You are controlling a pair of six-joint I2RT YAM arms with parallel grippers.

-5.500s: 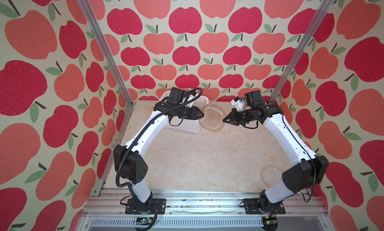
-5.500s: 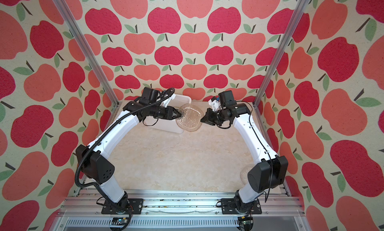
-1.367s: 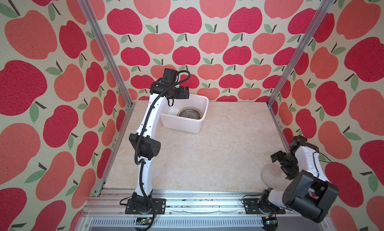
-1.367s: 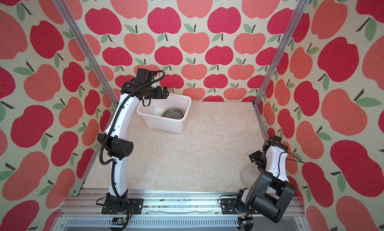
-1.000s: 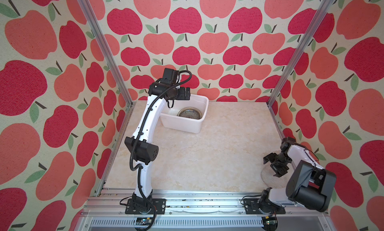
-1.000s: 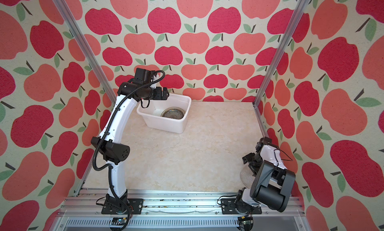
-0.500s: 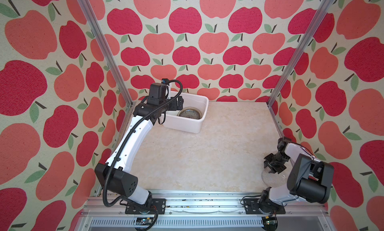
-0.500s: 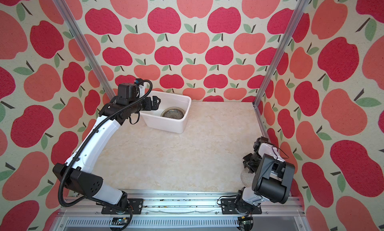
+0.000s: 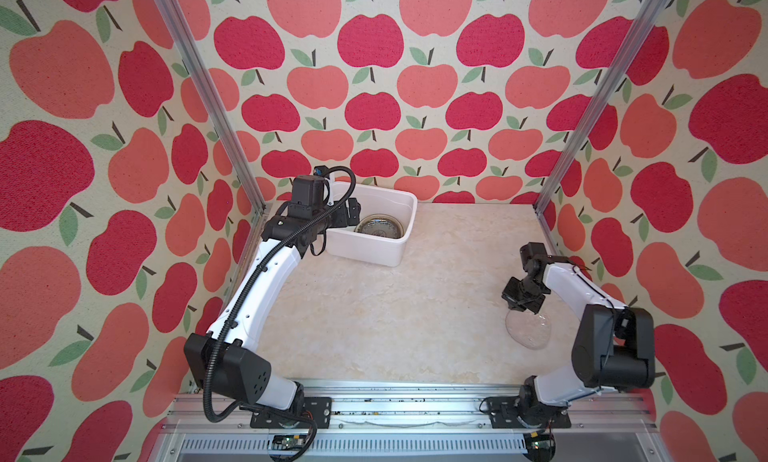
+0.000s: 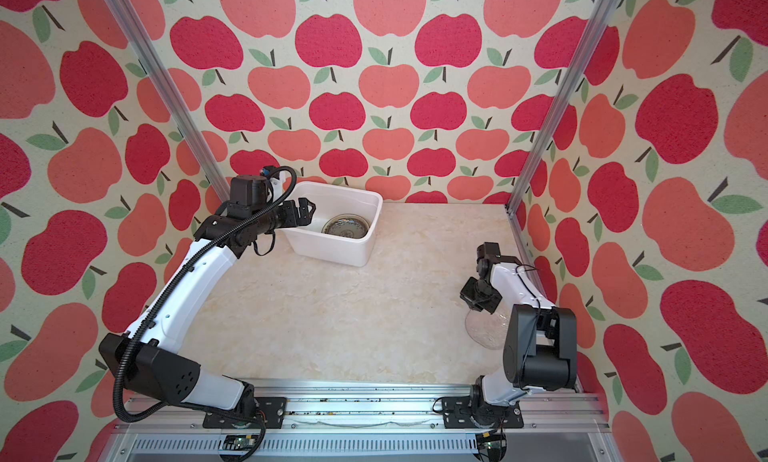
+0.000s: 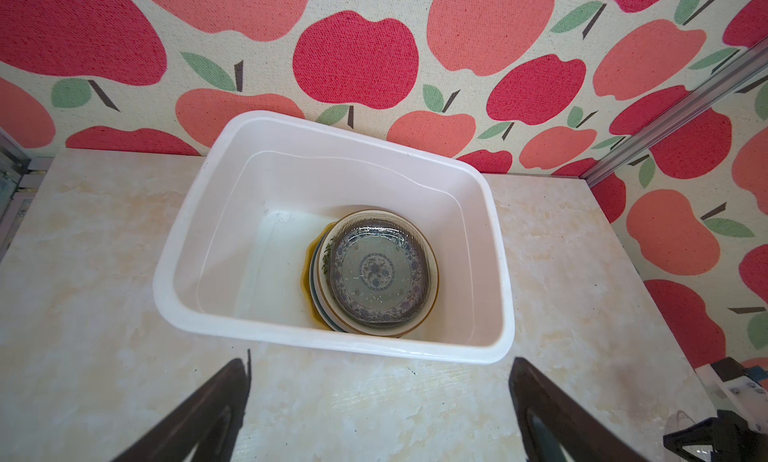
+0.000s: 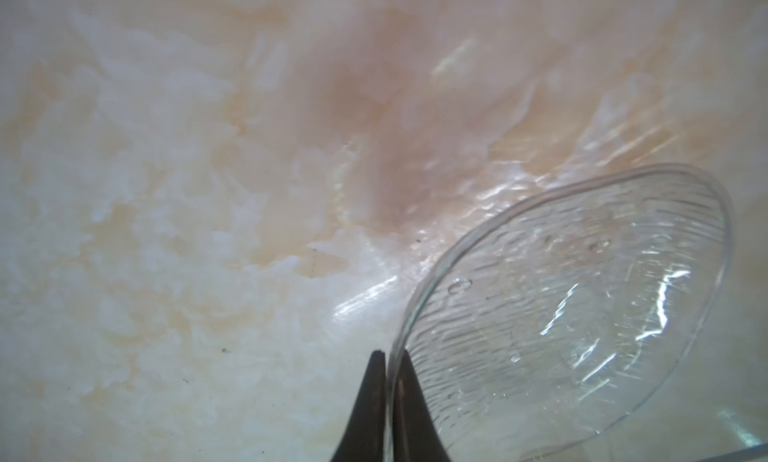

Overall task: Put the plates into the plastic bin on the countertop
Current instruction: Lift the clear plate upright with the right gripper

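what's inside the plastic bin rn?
The plastic bin holds a stack: clear glass plate on top, a blue-patterned plate showing through it, cream rim and amber rim peeking out beneath. Lower plates' faces and count are covered.

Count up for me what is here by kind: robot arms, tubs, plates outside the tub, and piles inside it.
Arms: 2, left arm and right arm
Plastic bin: 1
Clear glass plate outside the bin: 1
Stack of plates in the bin: 1, its number unclear
Total: 5

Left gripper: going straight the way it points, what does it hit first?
Probably the near rim of the white translucent rectangular plastic bin, dead ahead of the open left gripper. Depth is unclear: if it clears the rim, it heads toward the stacked round plates inside.
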